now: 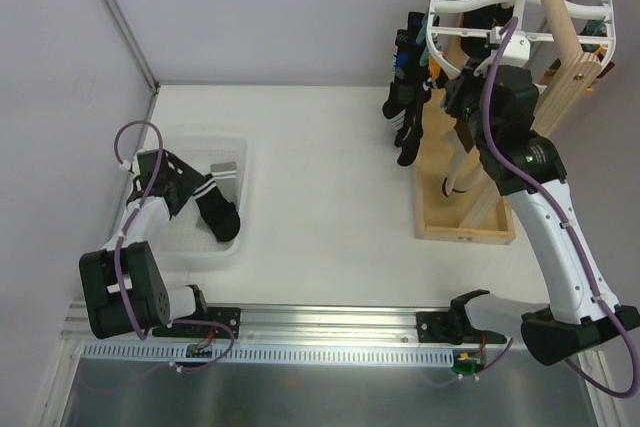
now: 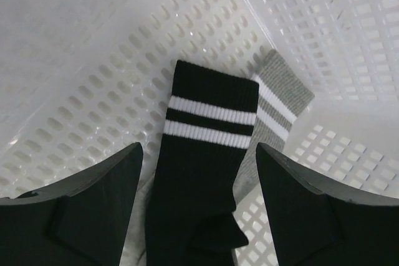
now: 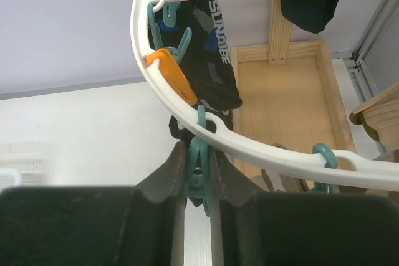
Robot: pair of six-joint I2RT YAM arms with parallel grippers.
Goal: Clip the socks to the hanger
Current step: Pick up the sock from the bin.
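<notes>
Spread wide are the jaws of the left gripper (image 2: 198,154), and nothing is gripped between them. A black sock (image 2: 199,179) with two white stripes is seen lying in the gap, with bare mesh showing on either side between it and the dark fingers (image 2: 93,216). A grey sock (image 2: 280,101) with white stripes is partly covered by it, its cuff laid against the black cuff's right edge. Both are contained in the white mesh basket (image 2: 93,91). It is set on the table (image 1: 330,167) well apart from the hanger (image 3: 140,48), below and to the left of it in the top view.

The jaws of the right gripper (image 3: 198,154) are pressed shut on a teal peg (image 3: 198,175), which is hung directly below the hanger's curved white rim. Whether the peg's own mouth is forced open cannot be told. Just beside that peg along the rim an orange peg (image 3: 171,76) is fixed. Next to it a lettered sock (image 3: 215,60), black with white print, is hung beneath the hanger from another teal clip. In the top view a cluster of dark socks (image 1: 410,107) is seen hanging below the hanger's left side. Under the hanger's far cross bar a further sock (image 3: 312,4) is glimpsed, dark and only partly in view. The hanger is carried at the top of a wooden stand (image 3: 287,98), whose tray-like base is placed beneath it.
</notes>
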